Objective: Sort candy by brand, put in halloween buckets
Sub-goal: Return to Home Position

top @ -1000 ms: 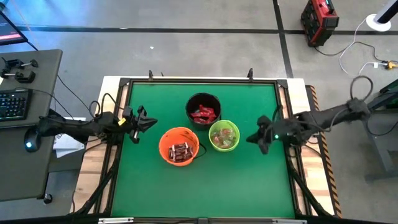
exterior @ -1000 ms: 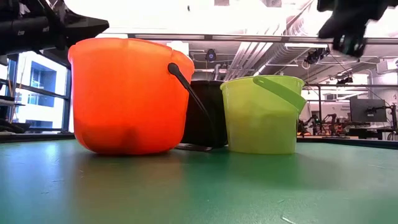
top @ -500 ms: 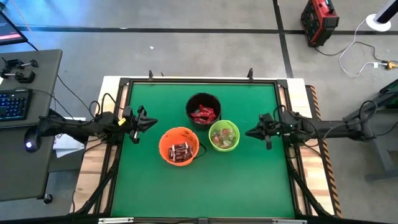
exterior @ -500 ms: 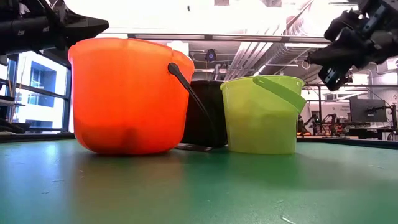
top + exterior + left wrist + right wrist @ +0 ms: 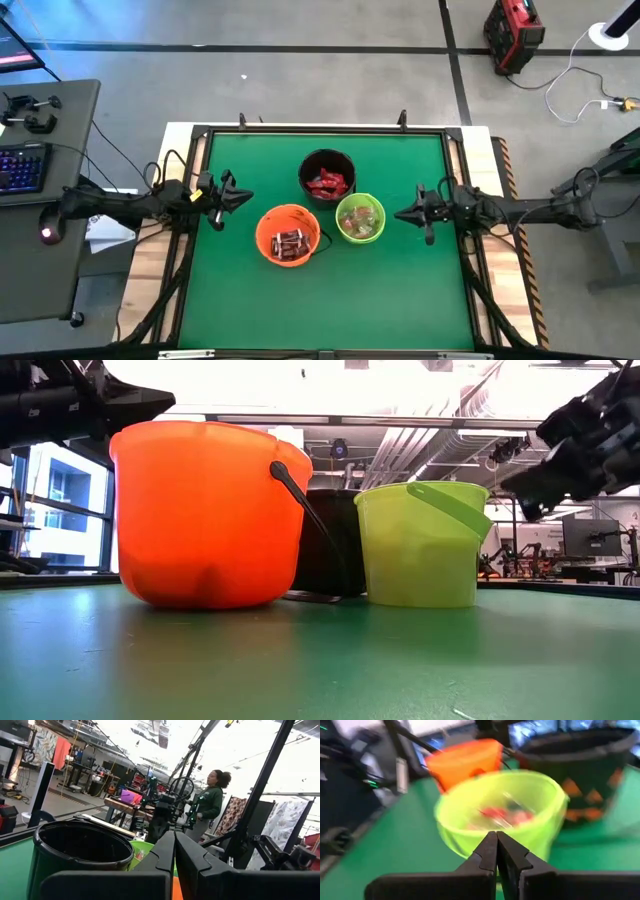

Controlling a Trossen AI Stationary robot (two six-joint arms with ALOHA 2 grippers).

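On the green table (image 5: pixel 400 290), the orange bucket (image 5: pixel 288 234), black bucket (image 5: pixel 327 173) and lime green bucket (image 5: pixel 360 219) cluster at frame centre, holding all visible candy (image 5: pixel 326 184). The right gripper (image 5: pixel 401 215), closed and empty, sits near the lime green bucket's right. We judge a low sweep could tip it. The left gripper (image 5: pixel 247 197), likewise closed, waits centre-left.

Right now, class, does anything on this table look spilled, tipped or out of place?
Nothing stands out. The orange bucket, black bucket and green bucket stand upright together mid-table. The candy lies inside them, and none shows on the green mat. The left gripper and right gripper hang shut at opposite sides.
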